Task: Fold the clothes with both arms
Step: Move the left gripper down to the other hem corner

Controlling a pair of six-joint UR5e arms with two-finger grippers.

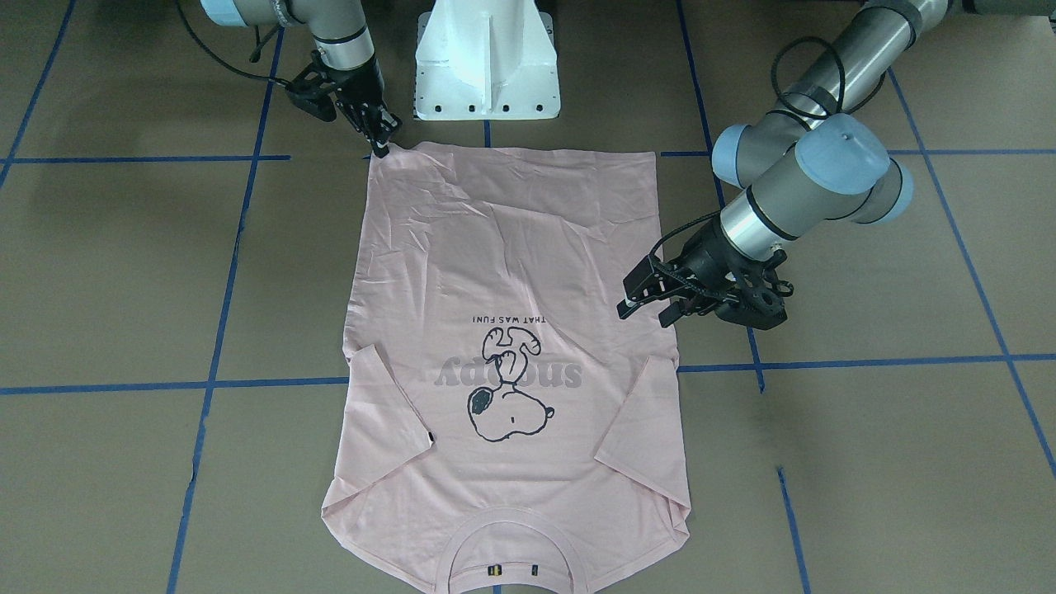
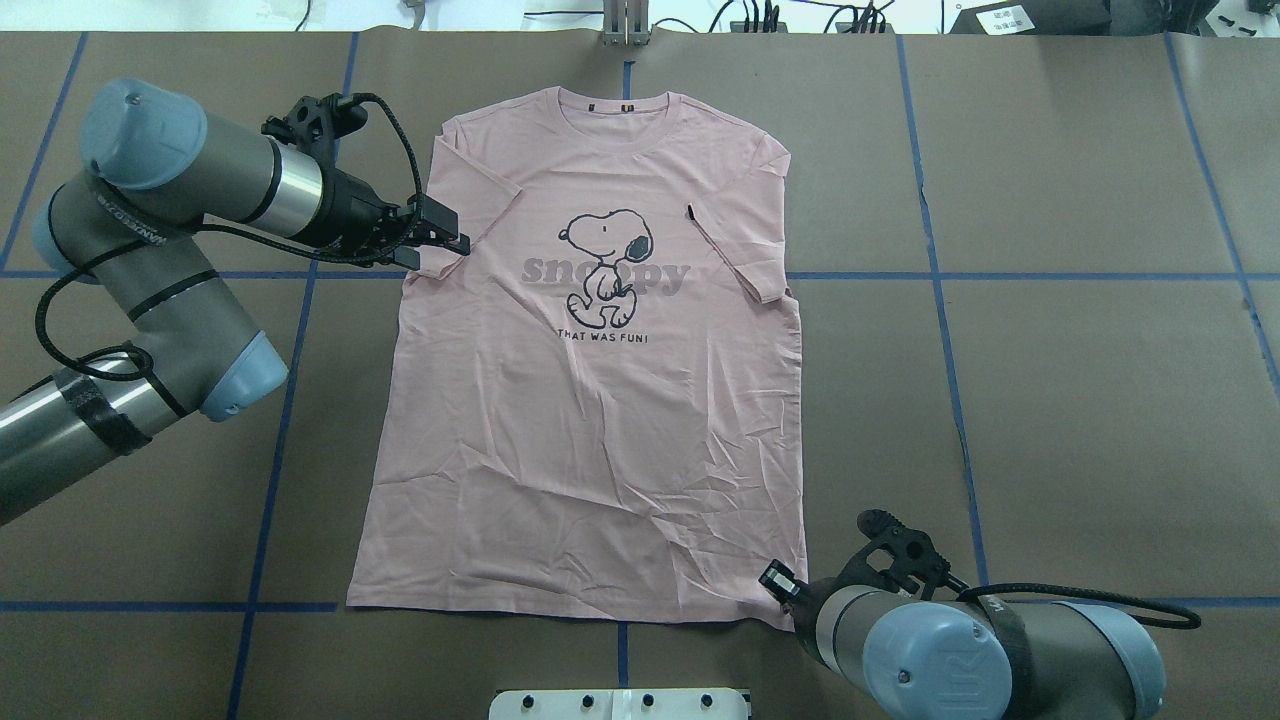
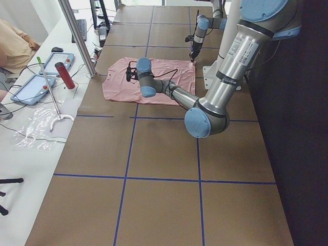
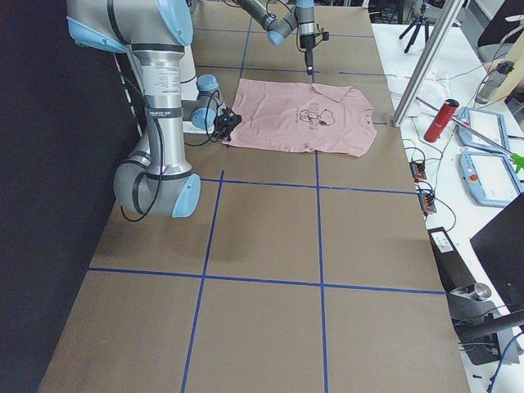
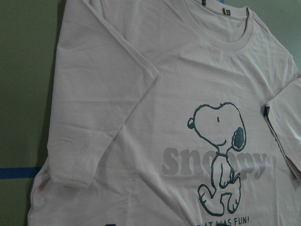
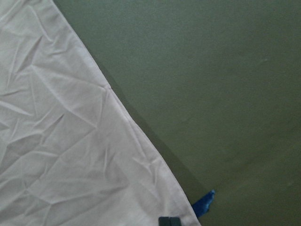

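Observation:
The pale pink T-shirt (image 1: 511, 247) lies flat and face up on the brown table, both sleeves folded in over the front, neck toward the far side in the overhead view (image 2: 590, 450). My left gripper (image 2: 445, 235) is open, its fingers spread well above the shirt's left sleeve edge; it also shows in the front view (image 1: 648, 304). My right gripper (image 1: 382, 147) points down at the near hem corner with its fingers together on the cloth. The right wrist view shows that hem corner (image 6: 141, 141) with one dark fingertip (image 6: 169, 220) at it. The left wrist view shows the dog print (image 5: 218, 141).
The white pedestal base (image 1: 487, 58) stands just behind the hem. Blue tape lines (image 2: 1000, 275) cross the brown table. A metal post (image 3: 77, 36), a red bottle (image 3: 64, 74) and tablets are on the operators' bench beyond the neck side.

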